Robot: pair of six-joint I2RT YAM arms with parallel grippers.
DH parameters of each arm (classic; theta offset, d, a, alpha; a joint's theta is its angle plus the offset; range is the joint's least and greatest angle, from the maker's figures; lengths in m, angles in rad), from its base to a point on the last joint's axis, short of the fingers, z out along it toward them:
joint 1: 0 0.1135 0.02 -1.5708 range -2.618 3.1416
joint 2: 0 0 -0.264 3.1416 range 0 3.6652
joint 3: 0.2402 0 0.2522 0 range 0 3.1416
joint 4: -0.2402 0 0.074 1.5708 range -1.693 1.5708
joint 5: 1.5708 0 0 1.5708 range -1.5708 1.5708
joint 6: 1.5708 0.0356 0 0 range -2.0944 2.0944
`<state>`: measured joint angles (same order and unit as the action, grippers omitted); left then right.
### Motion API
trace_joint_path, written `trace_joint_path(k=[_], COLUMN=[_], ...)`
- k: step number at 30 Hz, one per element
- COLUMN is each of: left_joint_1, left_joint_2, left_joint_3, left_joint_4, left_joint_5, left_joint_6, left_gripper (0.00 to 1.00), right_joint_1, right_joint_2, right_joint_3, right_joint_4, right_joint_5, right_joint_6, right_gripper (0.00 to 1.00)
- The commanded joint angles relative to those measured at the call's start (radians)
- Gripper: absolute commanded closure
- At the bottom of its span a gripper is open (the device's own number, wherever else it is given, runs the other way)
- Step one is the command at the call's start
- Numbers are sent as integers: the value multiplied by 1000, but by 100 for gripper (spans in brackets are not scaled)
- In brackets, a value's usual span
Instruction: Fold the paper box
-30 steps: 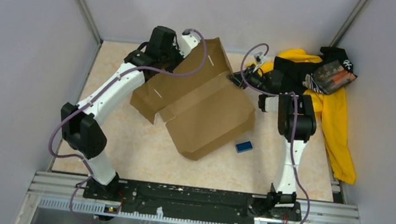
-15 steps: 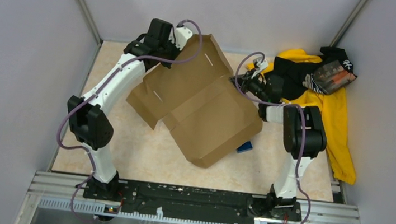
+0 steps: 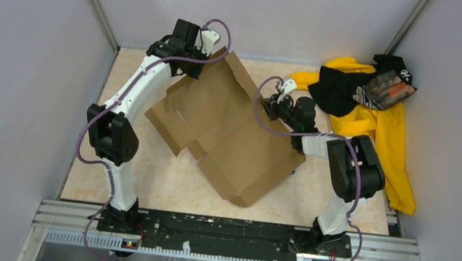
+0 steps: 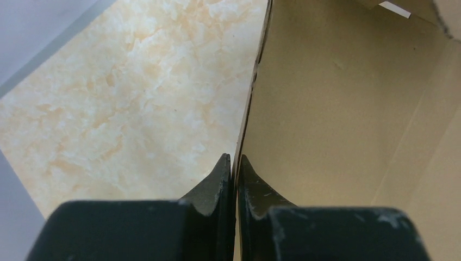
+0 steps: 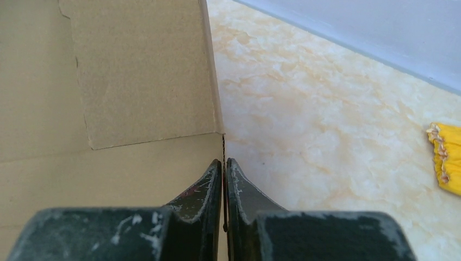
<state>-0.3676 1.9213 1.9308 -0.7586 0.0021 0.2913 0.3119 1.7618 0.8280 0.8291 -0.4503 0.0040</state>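
Paper box (image 3: 235, 131) shifted nearer, left hand (image 4: 234, 159), right hand (image 5: 224, 161) seemingly pinching its edges

- The paper box (image 3: 228, 130) is plain brown unprinted cardboard: a creased sheet with flaps, only partly folded.
- It lies slantwise in the middle of the counter (image 3: 163, 182), its length running from far left to near right.
- Its far-left panel tilts up off the counter, while the near-right panel lies lower, close to flat.
- Its far-left edge is pinched in the left tool (image 4: 234, 160), and its right edge in the right tool (image 5: 224, 162).
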Motion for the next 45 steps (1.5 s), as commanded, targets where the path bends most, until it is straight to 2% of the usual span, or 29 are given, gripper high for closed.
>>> trace_joint_path(k=[1,9,16,21,25,31,39,45], left_joint_1=[29,116,171,161,105,-39,-207,-290], left_joint_2=[22,117,138,95,55,-24,-205,-327], left_joint_3=[52,174,181,151,114,12,-215,-368], left_joint_4=[-25,-120,-137,-101,-72,7,184,303], left_joint_5=[62,141,205,202,87,-189,-467,-593], left_joint_6=[-75,-167,-209,-196,-147,-51,77,164], left_gripper=[88,87,87,87,87,88,88,89], right_joint_1=[23,30,30,55,96,139,154,154], right_joint_2=[-67,-24,41,40,29,19,27,31], right_joint_3=[-31,-42,-20,3,26,43,37,9], right_joint_4=[60,115,178,138,75,28,33,73], right_joint_5=[64,58,4,25,55,61,-60,-124], right_joint_6=[-31,60,135,93,49,40,112,179], right_gripper=[93,95,97,97,97,96,92,78])
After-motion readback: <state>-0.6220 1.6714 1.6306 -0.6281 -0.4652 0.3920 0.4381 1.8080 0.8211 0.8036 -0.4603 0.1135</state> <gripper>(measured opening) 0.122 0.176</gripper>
